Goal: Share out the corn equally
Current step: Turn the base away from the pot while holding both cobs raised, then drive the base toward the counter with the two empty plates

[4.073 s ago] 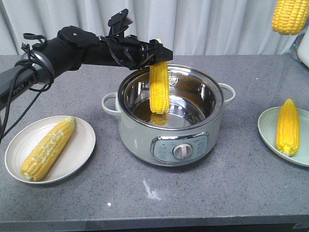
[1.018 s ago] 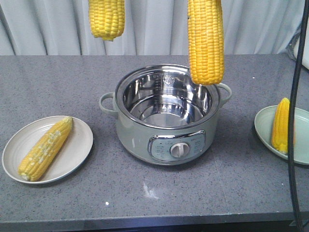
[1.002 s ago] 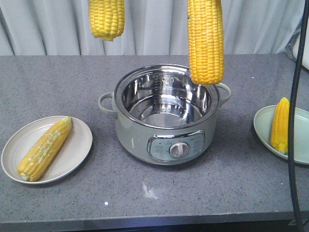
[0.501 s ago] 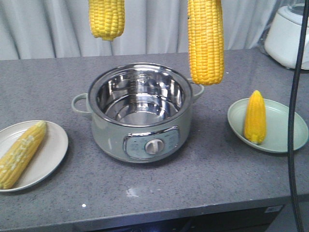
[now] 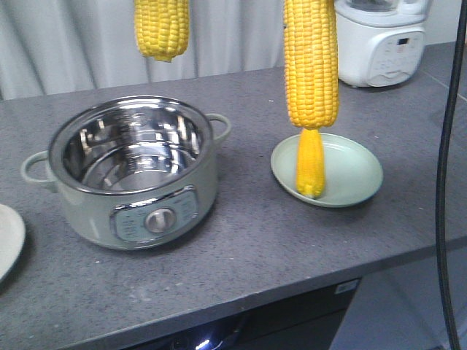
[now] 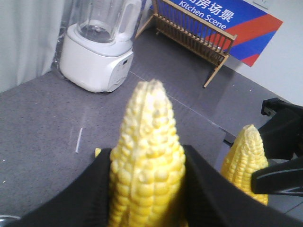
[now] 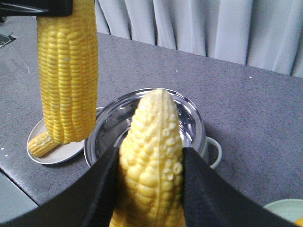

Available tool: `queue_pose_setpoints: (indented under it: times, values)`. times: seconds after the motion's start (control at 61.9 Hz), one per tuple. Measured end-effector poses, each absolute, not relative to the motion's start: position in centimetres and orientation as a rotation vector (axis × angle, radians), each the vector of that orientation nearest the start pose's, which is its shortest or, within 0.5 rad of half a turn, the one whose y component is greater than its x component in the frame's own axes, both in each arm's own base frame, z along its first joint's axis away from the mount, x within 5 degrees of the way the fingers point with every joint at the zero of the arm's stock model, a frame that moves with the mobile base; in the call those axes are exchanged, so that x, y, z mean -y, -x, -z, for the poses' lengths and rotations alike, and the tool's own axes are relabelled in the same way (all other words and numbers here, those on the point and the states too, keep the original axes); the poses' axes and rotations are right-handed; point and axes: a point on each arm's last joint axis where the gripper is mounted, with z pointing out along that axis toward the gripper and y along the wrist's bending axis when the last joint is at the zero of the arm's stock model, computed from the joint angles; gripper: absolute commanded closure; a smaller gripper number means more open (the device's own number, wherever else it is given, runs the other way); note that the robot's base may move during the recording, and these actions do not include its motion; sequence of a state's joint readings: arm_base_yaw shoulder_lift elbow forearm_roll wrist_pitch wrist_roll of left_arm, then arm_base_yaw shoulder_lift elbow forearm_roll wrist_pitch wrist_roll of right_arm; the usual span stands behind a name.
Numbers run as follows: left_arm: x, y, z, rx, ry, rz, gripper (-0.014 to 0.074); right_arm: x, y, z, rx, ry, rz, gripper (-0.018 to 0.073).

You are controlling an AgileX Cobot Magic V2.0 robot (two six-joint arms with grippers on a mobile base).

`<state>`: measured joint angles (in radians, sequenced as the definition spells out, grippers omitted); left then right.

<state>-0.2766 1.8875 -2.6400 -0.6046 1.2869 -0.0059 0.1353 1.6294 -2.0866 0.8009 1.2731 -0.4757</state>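
Observation:
Two corn cobs hang from above the top edge of the front view. One corn cob (image 5: 161, 29) hangs at the left over the counter. The longer corn cob (image 5: 311, 65) hangs over a pale green plate (image 5: 357, 171) that holds a third cob (image 5: 310, 164). My left gripper (image 6: 146, 161) is shut on its cob (image 6: 147, 142), black fingers on both sides. My right gripper (image 7: 150, 156) is likewise shut on a cob (image 7: 152, 142). Neither gripper itself shows in the front view. A fourth cob (image 7: 39, 144) lies on a white plate (image 7: 66, 152).
An empty steel electric pot (image 5: 131, 168) stands left of the green plate, and the white plate's edge (image 5: 6, 244) shows at the far left. A white blender (image 5: 379, 36) stands at the back right, with a wooden dish rack (image 6: 194, 33) beyond. The counter's front edge (image 5: 292, 281) is close.
The whole counter has slid left in the front view: the pot went from the centre to the left and the green plate came under the long cob. The white plate nearly left the frame. Both hanging cobs kept their places.

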Motion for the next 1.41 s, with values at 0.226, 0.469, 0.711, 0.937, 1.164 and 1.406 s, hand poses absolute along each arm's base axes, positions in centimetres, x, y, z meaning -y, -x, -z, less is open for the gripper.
queue_pose_setpoints:
  times: [0.226, 0.469, 0.711, 0.937, 1.164, 1.406]
  values:
    - [14.23, -31.95, -55.16, -1.941, -0.467, 0.873, 0.0604, -10.40, -30.11, -51.33, -1.958, 0.743, -0.790, 0.0561]
    - [14.23, -31.95, -55.16, -1.941, -0.467, 0.873, 0.0604, -10.40, -30.11, -51.33, -1.958, 0.743, -0.790, 0.0561]
    - [14.23, -31.95, -55.16, -1.941, -0.467, 0.873, 0.0604, -10.40, -30.11, -51.33, -1.958, 0.743, -0.790, 0.0561]
    - [14.23, -31.95, -55.16, -1.941, -0.467, 0.873, 0.0604, -10.40, -30.11, -51.33, -1.958, 0.743, -0.790, 0.0561]
    - [14.23, -31.95, -55.16, -1.941, -0.467, 0.873, 0.0604, -10.40, -30.11, -51.33, -1.958, 0.743, -0.790, 0.0561]
    - [14.23, -31.95, -55.16, -1.941, -0.467, 0.873, 0.0604, -10.40, -30.11, -51.33, -1.958, 0.743, -0.790, 0.0561]
